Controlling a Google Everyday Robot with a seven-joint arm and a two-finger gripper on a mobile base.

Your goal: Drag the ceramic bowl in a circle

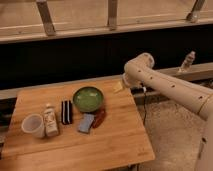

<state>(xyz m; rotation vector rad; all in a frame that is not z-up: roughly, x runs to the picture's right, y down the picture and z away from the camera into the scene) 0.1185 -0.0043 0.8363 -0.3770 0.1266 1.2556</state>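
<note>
The ceramic bowl [88, 98], round, shallow and glossy green, rests on the far middle of the wooden table [115, 142]. My gripper [118, 87] hangs just right of the bowl, near the table's back edge. It is a small pale tip at the end of the cream arm [165, 85]. It stands open, holds nothing, and is apart from the bowl's rim.
A pale plastic cup [33, 125] and a small bottle [49, 120] stand at the left. A black block [66, 111] lies just left of the bowl, a blue-grey packet [86, 122] and a red-brown item [99, 118] just in front of it. A bottle [187, 61] stands on the ledge behind.
</note>
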